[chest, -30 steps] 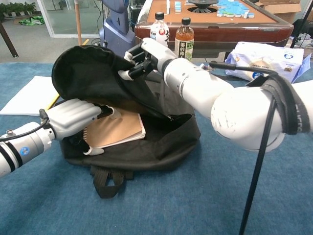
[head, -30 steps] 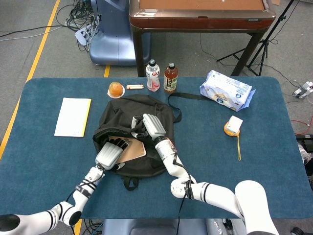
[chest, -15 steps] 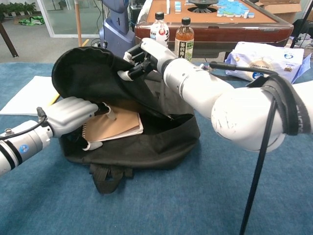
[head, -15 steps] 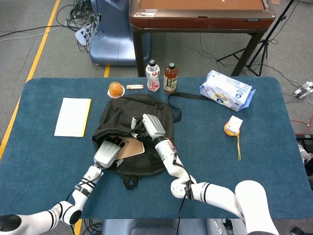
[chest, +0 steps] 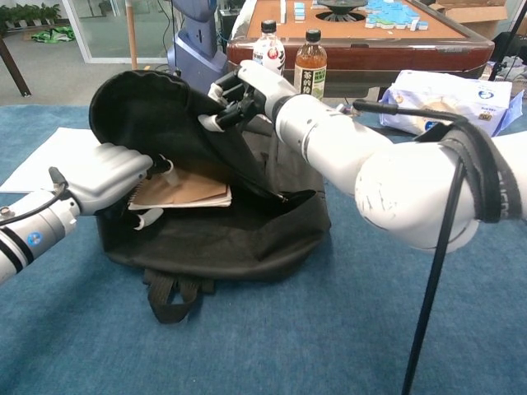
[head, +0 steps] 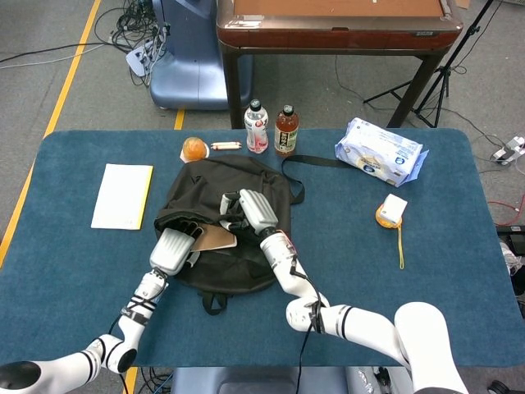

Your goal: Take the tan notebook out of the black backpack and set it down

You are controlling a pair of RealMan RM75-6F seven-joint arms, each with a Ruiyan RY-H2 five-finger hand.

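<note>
Chest view shows us at the pulling-out step: our left hand (chest: 111, 177) grasps the tan notebook (chest: 183, 190) at its spiral edge, and the notebook is still inside the mouth of the black backpack (chest: 247, 239). It hangs there, not lying on the blue table (chest: 346, 329). Our right hand (chest: 239, 95) is clenched on the upper flap of the backpack and holds it up, so the opening is wide.

We judge that the removal has only just begun, because the far part of the notebook is under the raised flap. For the next move we think the left hand must draw the notebook out toward our left side, lifting it so it does not catch on the rim, and then lower it on a free part of the table.

From the head view (head: 215, 239), the notebook's long axis runs nearly left to right, a little tilted. Its spiral edge points to our left hand, and the opposite edge points into the bag.
</note>
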